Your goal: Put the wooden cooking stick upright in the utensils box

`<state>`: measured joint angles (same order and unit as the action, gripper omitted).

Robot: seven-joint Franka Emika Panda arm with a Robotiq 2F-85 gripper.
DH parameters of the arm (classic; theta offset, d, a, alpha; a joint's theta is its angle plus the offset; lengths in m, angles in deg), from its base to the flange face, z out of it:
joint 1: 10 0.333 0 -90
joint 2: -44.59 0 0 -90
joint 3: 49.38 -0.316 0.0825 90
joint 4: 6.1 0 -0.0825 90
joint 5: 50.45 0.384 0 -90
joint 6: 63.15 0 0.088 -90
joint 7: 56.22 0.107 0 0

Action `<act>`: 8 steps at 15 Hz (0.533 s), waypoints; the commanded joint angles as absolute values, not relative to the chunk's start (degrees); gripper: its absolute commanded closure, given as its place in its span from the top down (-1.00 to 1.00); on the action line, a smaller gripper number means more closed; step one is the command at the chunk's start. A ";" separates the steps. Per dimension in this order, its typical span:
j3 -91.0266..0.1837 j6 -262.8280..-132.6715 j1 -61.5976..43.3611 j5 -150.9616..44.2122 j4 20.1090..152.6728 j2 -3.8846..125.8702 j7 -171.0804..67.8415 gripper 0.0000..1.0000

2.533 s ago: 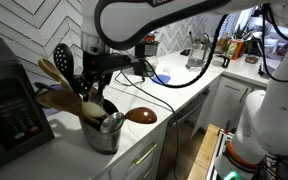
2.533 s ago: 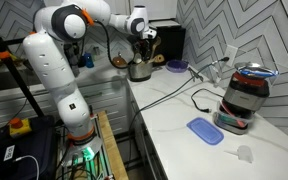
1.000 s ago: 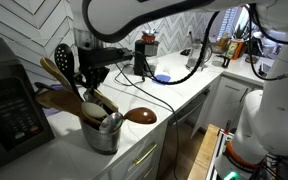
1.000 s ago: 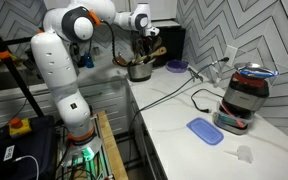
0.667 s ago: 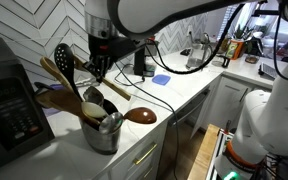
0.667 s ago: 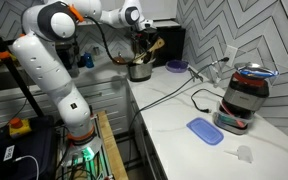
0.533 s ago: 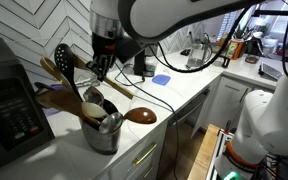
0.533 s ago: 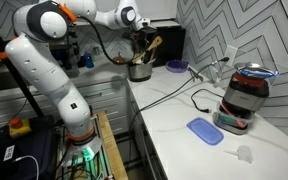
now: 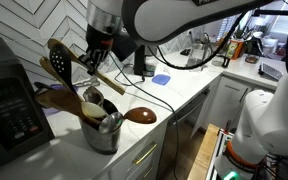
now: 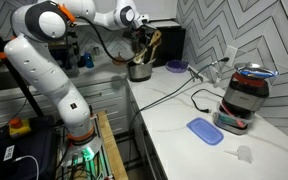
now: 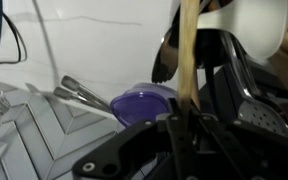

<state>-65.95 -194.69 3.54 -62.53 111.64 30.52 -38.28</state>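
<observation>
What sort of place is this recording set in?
Most likely a home kitchen: a herringbone-tiled backsplash, a white countertop over drawers, and a steel utensil pot.

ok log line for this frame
gripper: shut on wooden cooking stick | stick: tilted, held in air | utensils box: stick just taken out

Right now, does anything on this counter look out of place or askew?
Yes. The wooden cooking stick hangs slanted in the gripper above the steel pot, not upright. A dark wooden spoon also sticks out low beside the pot rather than standing.
</observation>
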 commanded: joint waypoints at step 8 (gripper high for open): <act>-55.11 -237.74 12.81 -45.42 134.81 18.40 -55.75 -0.95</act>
<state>-62.35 -226.80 4.95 -53.29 125.51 22.70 -48.14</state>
